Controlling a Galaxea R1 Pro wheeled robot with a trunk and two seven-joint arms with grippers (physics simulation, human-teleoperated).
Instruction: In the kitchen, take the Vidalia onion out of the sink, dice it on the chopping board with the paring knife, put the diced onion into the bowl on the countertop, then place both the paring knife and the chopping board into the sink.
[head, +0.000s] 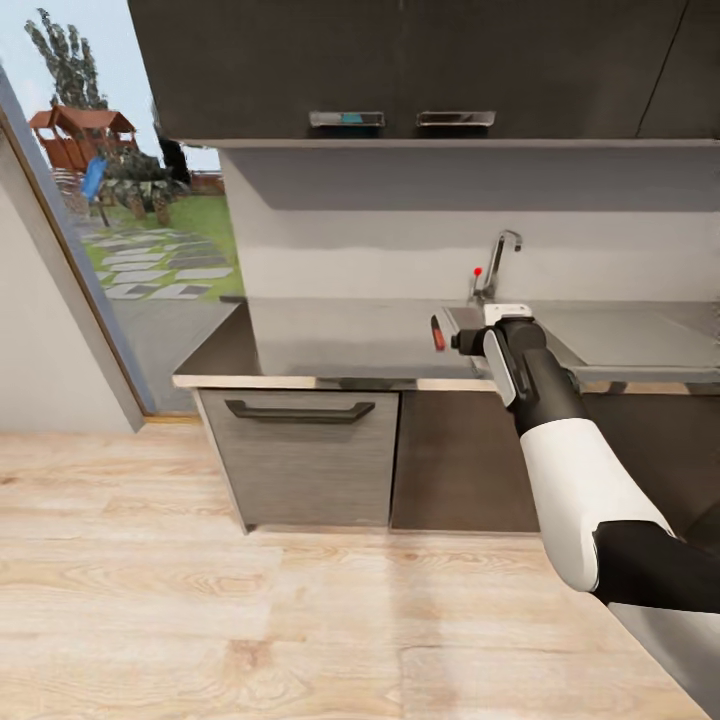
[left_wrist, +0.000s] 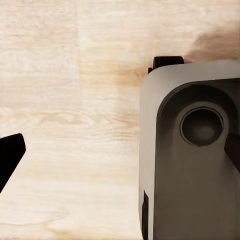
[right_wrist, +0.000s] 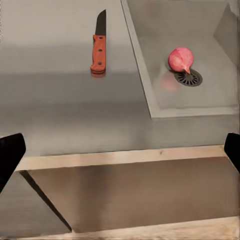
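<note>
So far nothing is done: the right end effector (right_wrist: 120, 150) hangs wide open and empty over the front edge of the long shiny grey table (right_wrist: 60, 110). Farther back, the short red-handled paring knife (right_wrist: 99, 47) lies on the table just beside the steel sink (right_wrist: 192, 107), and the small round pinkish onion (right_wrist: 180, 60) sits inside by the drain. The left end effector is wide open and empty too.

Vidalia onion (right_wrist: 181, 59) in sink (right_wrist: 150, 85), paring knife (right_wrist: 99, 46) on countertop (right_wrist: 60, 115) beside it

Pinkish Vidalia onion (right_wrist: 180, 59) beside sink (right_wrist: 150, 75) drain; red-handled paring knife (right_wrist: 99, 46) flat on countertop (right_wrist: 60, 105)
</note>
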